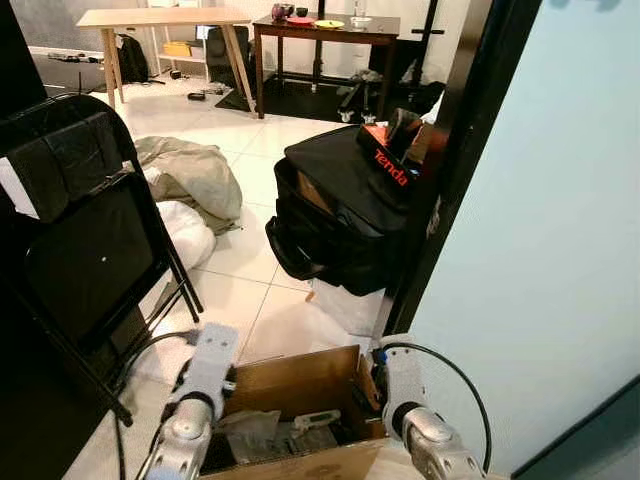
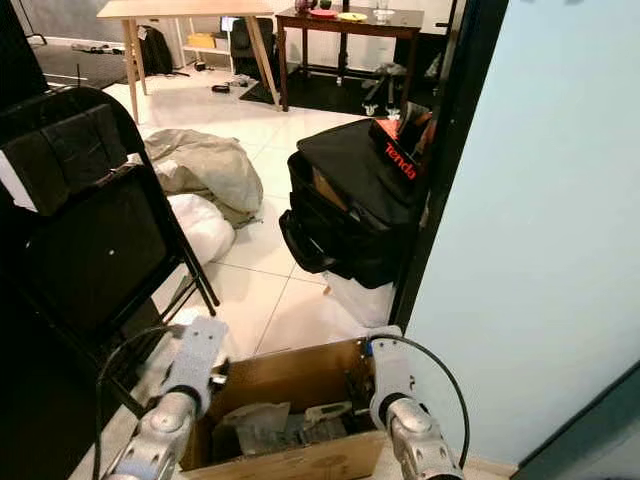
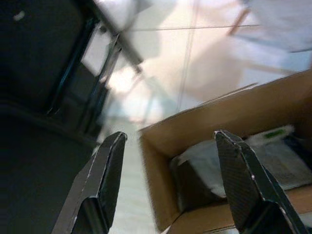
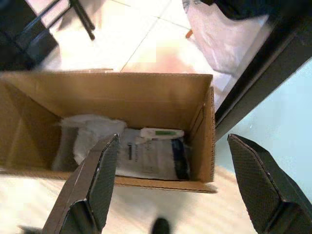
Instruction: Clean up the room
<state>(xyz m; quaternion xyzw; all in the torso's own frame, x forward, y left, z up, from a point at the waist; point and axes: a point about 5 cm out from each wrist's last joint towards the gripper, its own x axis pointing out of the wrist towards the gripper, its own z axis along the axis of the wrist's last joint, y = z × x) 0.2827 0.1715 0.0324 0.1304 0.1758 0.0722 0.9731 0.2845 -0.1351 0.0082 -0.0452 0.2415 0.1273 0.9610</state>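
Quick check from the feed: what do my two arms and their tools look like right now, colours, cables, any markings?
Both arms are silver, boxy segments with rounded joints. A black cable loops beside the left arm and another arcs over the right arm. The left tool and right tool each have two long, flat black fingers tapering to a point. No markings are legible.

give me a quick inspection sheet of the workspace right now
surface: white tiled floor, partly bare.
job's things: open brown cardboard box holding white packets and a white thermometer-like stick.
clutter: black soft bag with a red-lettered box on top, crumpled beige cloth, white plastic bag, black folding chair.
grippers: left gripper open over the box's side wall; right gripper open above the box.
cables: black cable looping at the right arm.
surroundings: light wooden table, dark table, pale blue wall.
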